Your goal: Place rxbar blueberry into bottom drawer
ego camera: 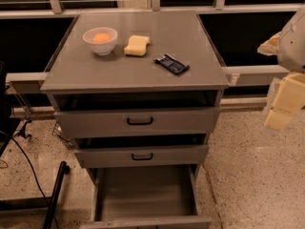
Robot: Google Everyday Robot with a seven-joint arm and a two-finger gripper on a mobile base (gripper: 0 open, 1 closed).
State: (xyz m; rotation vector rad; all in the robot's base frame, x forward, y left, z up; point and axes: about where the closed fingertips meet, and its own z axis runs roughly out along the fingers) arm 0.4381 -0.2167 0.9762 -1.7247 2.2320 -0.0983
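The rxbar blueberry (171, 64), a flat dark navy bar, lies on the grey cabinet top (119, 66), right of centre, slightly angled. The bottom drawer (143, 192) is pulled out toward me, and its plain grey inside holds nothing. My gripper (282, 104) hangs at the far right edge of the view, beside the cabinet and above its top. It is well right of the bar and touches nothing.
A white bowl (100, 40) holding an orange ball and a yellow sponge block (137, 45) sit on the top, left of the bar. Two upper drawers with black handles (140, 121) are slightly open. A black pole (55, 194) and cables lie on the floor at left.
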